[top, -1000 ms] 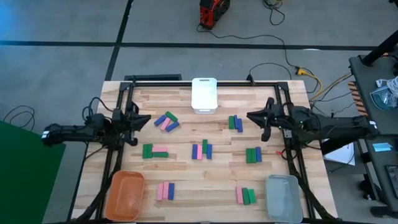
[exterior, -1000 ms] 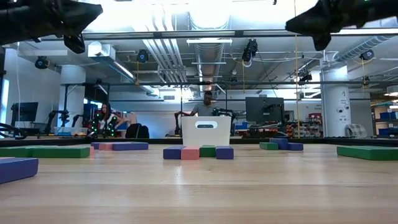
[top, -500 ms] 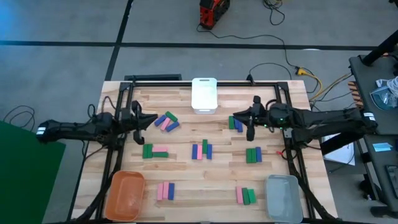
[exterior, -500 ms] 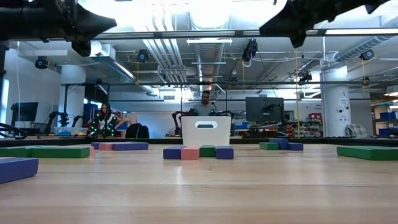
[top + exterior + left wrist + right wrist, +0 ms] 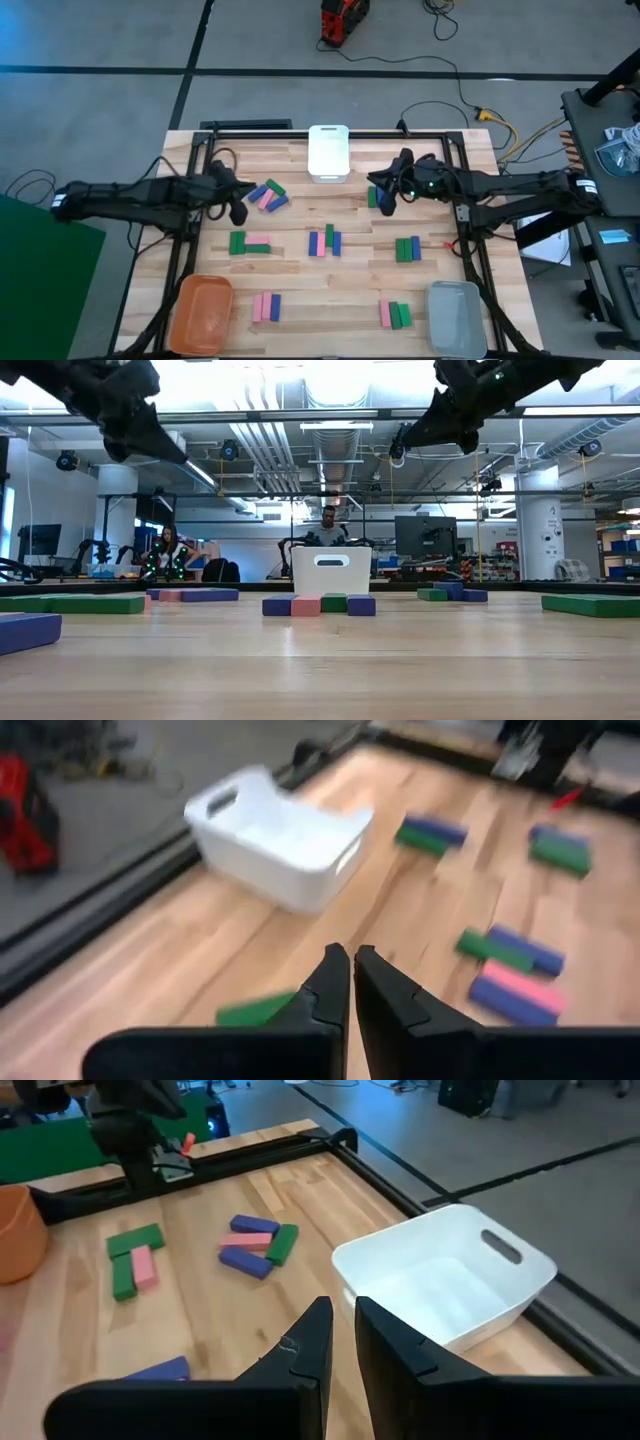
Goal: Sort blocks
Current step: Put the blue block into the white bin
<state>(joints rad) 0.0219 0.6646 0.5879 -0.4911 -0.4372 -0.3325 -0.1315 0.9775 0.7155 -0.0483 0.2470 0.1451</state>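
Grippers first: your left gripper has its fingers nearly together around nothing, as the left wrist view shows only a thin gap between them. It has swung in from the left edge over the last second and now hangs just left of the blue, pink and green block cluster in the upper-left part of the table. Your right gripper, also drawn narrow and empty, has travelled leftward from the right rail and now sits over the green and blue pair right of the white bin.

No block has moved; all clusters lie where they were. The orange bin at lower left and grey bin at lower right look empty. Sorting, I judge, is only starting, with both arms closing on first picks.
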